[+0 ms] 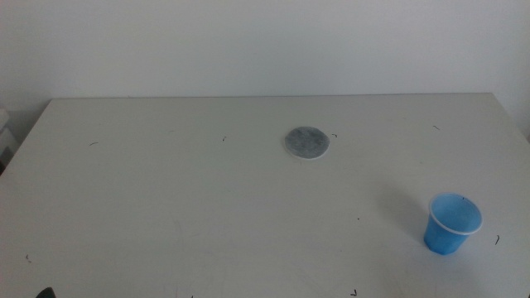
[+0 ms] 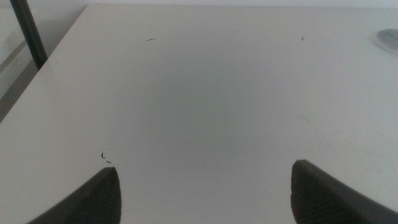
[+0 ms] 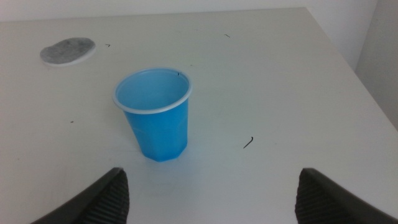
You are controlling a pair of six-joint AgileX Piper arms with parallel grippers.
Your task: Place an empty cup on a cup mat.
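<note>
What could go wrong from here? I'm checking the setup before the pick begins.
The cup is light, tapered and upright, so the open right gripper could knock it over or squeeze it out while closing. The cup mat is barely wider than the cup, so it may land off-centre. The left gripper waits apart, open.

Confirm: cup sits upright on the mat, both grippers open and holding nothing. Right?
Not quite. The cup stands upright on the bare table, well apart from the mat; the middle view shows the gap. The rest holds: the left gripper and right gripper are open and hold nothing.
</note>
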